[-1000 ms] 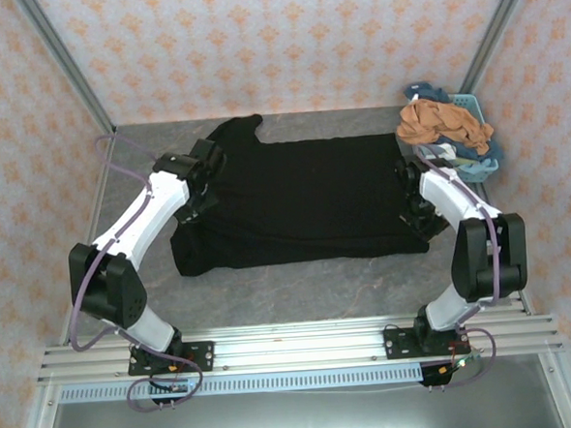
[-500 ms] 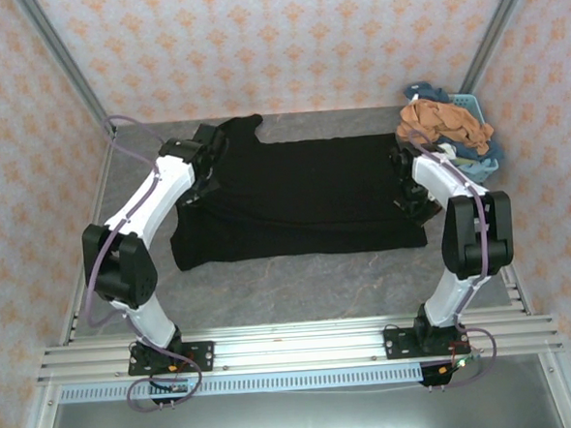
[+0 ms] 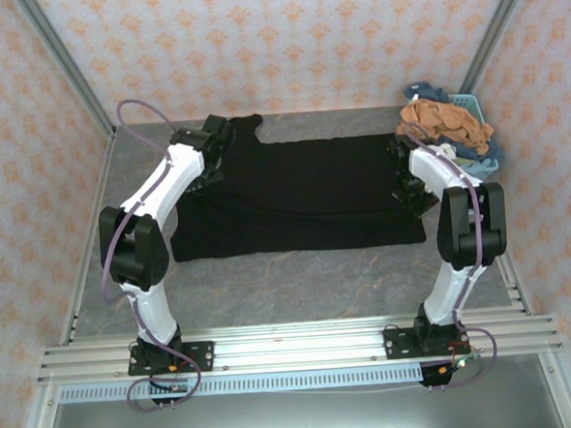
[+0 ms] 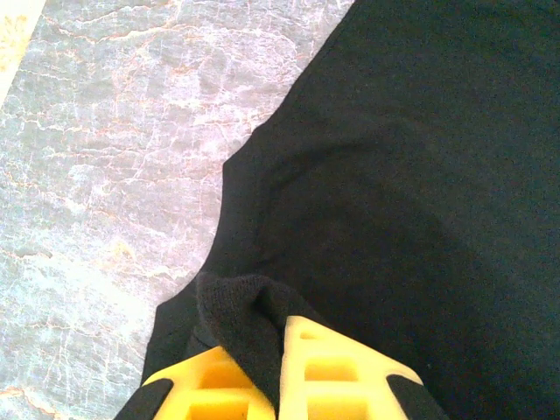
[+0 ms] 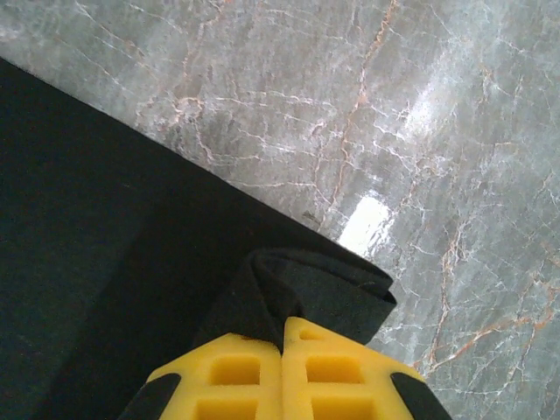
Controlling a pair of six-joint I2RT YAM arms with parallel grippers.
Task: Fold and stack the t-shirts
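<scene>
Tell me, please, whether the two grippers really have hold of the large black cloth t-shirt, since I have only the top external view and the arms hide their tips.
Observer: The left gripper does. Its wrist camera shows a ridge of the black cloth t-shirt pinched between its shut yellow jaws.
Operator: Thank you. And the right one?
Observer: The right gripper is shut on a doubled-over corner of the shirt, right at the cloth's edge.
Operator: What lies beyond that corner?
Observer: Bare grey marbled table top, with a bright patch of glare just past the corner.
</scene>
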